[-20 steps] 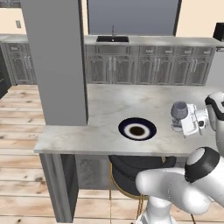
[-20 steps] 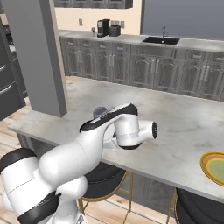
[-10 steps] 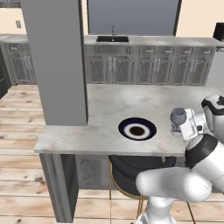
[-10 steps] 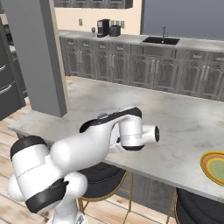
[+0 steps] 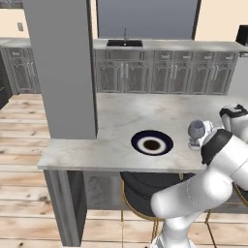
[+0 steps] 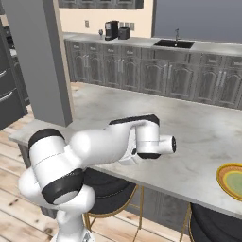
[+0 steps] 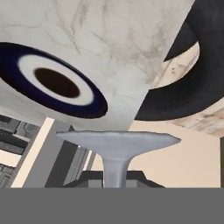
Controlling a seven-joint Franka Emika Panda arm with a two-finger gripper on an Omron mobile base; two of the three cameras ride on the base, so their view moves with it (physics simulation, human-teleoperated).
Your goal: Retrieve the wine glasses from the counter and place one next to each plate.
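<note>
My gripper (image 5: 203,137) is shut on a clear bluish wine glass (image 5: 195,131), which stands upright just right of the dark navy plate (image 5: 151,143) on the marbled bar top. Whether its foot touches the top I cannot tell. In the hand view the glass's round foot (image 7: 118,141) and stem fill the lower middle, with the navy plate (image 7: 52,85) beyond it. The yellow-orange plate (image 6: 231,180) lies at the bar top's right end. My own arm hides the glass and navy plate in the right base view. The counter (image 5: 160,44) with the sink runs along the back wall.
A wide grey pillar (image 5: 60,68) stands on the bar top's left end. Dark round stools (image 5: 145,186) sit under its front edge. A coffee machine (image 6: 111,29) stands on the back counter at the left. Wooden floor lies between bar and counter.
The glass has come down a little and nearer the front edge, beside the navy plate. The arm's elbow has swung up and over; the grip stays shut.
</note>
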